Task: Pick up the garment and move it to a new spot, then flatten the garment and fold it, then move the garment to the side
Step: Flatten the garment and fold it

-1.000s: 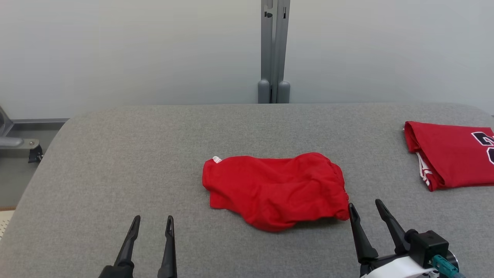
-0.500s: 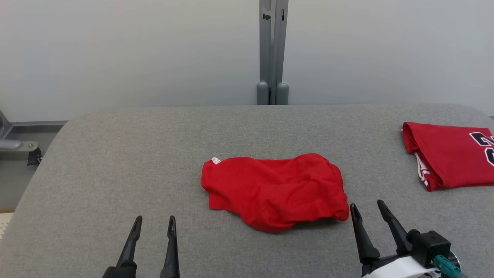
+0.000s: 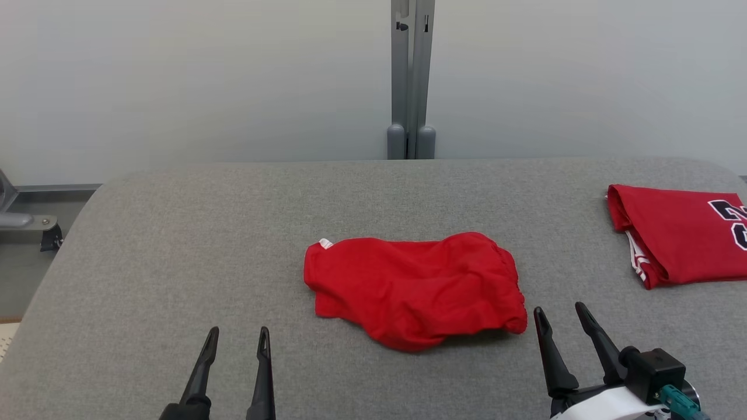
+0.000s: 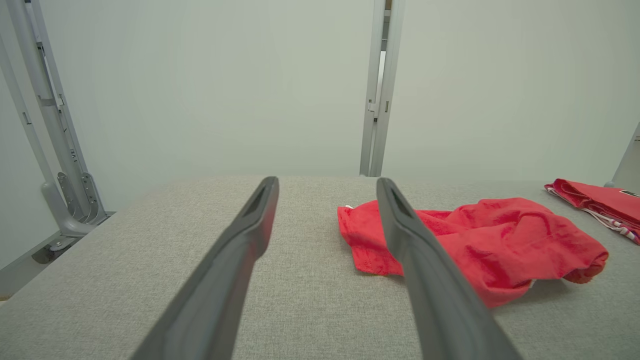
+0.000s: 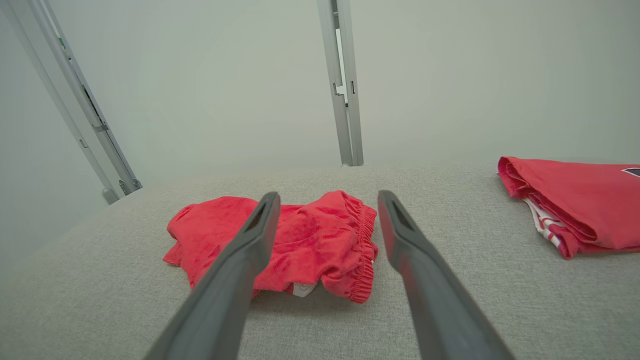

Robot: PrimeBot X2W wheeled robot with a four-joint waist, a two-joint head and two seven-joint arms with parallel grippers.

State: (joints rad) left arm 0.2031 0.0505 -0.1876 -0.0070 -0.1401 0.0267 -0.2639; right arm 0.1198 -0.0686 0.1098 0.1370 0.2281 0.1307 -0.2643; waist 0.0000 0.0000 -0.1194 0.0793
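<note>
A crumpled red garment (image 3: 414, 287) with an elastic waistband lies in the middle of the grey padded table (image 3: 233, 233); it also appears in the left wrist view (image 4: 500, 245) and the right wrist view (image 5: 310, 240). My left gripper (image 3: 239, 337) stands open near the front edge, well left of the garment and apart from it. My right gripper (image 3: 559, 310) is open too, its fingers just right of the garment's waistband end, nothing between them.
A folded red jersey (image 3: 680, 233) with dark lettering lies at the table's right edge, seen too in the right wrist view (image 5: 570, 200). A grey post (image 3: 411, 81) rises behind the table against a pale wall. A metal frame (image 4: 55, 150) stands off the left side.
Both grippers have shifted very slightly right and lower in the head view; the whole picture drifted a little, so the camera moved. The garment lies as before.
</note>
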